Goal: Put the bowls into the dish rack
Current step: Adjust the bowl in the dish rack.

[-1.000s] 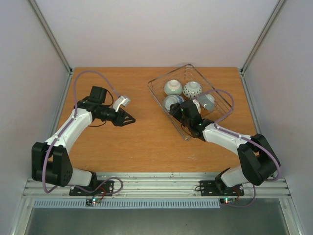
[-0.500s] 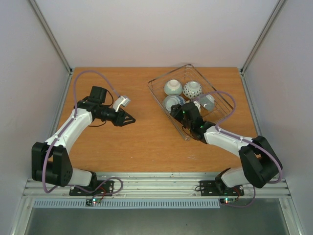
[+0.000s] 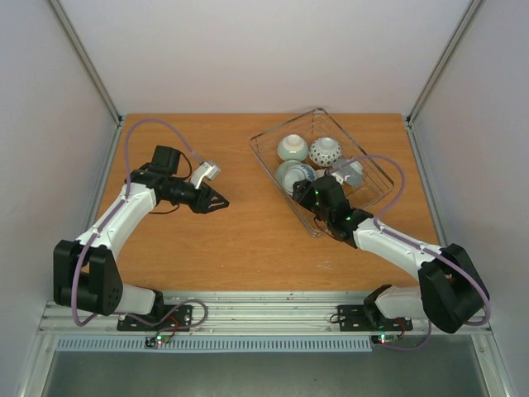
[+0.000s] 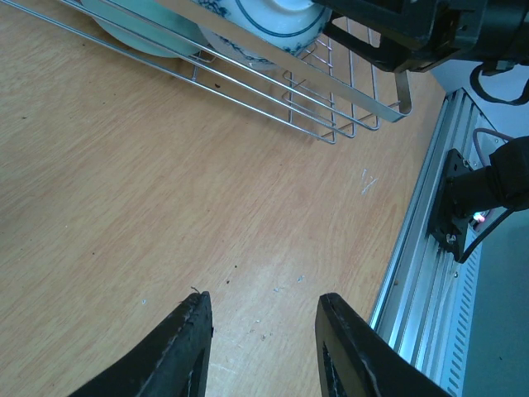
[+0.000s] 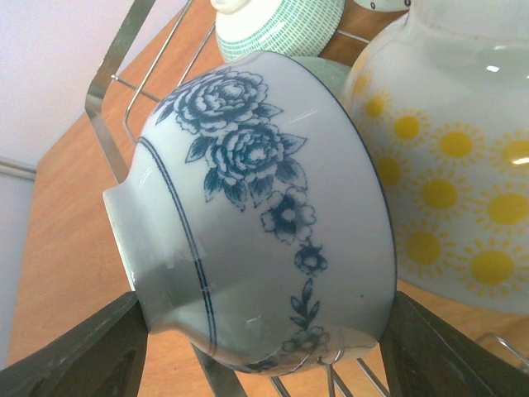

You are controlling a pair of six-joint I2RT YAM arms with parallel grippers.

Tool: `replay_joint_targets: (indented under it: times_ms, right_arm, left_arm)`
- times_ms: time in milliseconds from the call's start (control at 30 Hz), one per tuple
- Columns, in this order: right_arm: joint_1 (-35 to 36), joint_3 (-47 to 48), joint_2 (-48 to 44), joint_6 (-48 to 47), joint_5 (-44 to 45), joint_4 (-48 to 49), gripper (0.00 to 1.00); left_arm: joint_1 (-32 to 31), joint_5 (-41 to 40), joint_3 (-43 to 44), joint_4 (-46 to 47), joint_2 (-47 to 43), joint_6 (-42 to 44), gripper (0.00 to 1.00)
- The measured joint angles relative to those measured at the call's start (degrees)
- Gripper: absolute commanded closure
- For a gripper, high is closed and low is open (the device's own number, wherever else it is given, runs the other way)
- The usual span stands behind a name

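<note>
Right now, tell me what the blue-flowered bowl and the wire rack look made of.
The blue-flowered bowl: likely glazed ceramic, with a glossy white surface, soft reflections and painted blue flowers. The dish rack: thin metal wire and strip, probably steel, with a bright silvery sheen.

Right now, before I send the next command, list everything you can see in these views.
dish rack: one, silvery wire, far right of table
bowls: at least four, all in rack: blue-flowered bowl, yellow-patterned bowl, pale green bowl, dotted bowl
table: one, brown wood, under everything
rail: one, silvery, near edge
left gripper: black, open, empty, over bare wood
right gripper: black, closed on blue-flowered bowl, inside rack
</note>
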Motion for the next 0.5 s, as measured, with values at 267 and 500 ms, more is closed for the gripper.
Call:
replay_joint_targets:
  times_ms: [267, 500]
  right_arm:
    - [0.0, 0.1, -4.2, -2.6, 0.1, -4.8, 0.65]
    - [0.0, 0.8, -5.5, -3.5, -0.2, -7.3, 0.65]
  left_arm:
    - [0.0, 0.0, 0.0, 0.0, 0.0, 0.0, 0.64]
    - [0.0, 0.0, 0.0, 0.0, 0.0, 0.0, 0.65]
